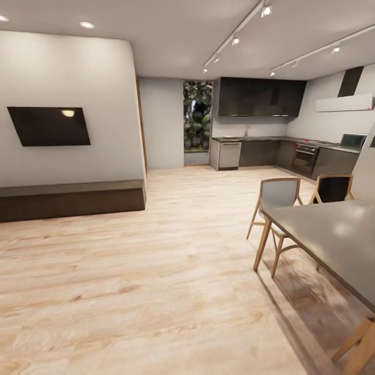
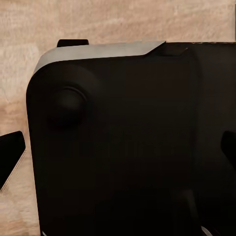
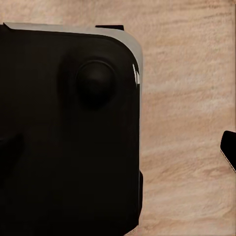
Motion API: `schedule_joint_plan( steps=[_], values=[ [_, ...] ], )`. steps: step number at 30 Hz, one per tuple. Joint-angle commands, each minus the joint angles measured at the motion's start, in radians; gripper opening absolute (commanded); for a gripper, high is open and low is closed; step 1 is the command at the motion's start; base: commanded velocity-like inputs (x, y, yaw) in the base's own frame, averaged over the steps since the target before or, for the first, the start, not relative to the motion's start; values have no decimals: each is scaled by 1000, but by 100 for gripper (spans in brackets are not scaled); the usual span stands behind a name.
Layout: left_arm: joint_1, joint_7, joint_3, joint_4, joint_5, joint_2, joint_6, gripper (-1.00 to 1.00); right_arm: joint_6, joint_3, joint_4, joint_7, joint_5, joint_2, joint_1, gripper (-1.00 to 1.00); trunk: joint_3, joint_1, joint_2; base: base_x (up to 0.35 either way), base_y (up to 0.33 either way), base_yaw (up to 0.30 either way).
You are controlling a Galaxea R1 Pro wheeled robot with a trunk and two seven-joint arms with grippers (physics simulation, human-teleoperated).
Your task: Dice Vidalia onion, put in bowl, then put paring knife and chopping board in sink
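The kitchen [image 1: 281, 135] occupies the far right corner of the room, with upper cabinets [image 1: 260, 97] above the countertop [image 1: 260, 138], a dishwasher [image 1: 229, 155] at the counter's left end and an oven [image 1: 305, 159] further right. A dining table [image 1: 333, 234] stands at near right, with two chairs [image 1: 278, 200] on its far side. On the left wall, a screen [image 1: 49, 126] hangs above a low bench [image 1: 70, 199].
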Motion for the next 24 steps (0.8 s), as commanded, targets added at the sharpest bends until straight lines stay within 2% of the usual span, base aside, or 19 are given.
schedule_joint_plan(
  steps=[1, 24],
  values=[
    [0, -1, 0, -1, 0, 0, 0, 100, -3, -1, 0, 0, 0, 0, 0, 100, -1, 1, 0, 342, 0, 0],
    [0, -1, 1, 0, 0, 0, 1, 100, -3, -1, 0, 0, 0, 0, 0, 100, -1, 1, 0, 342, 0, 0]
  ],
)
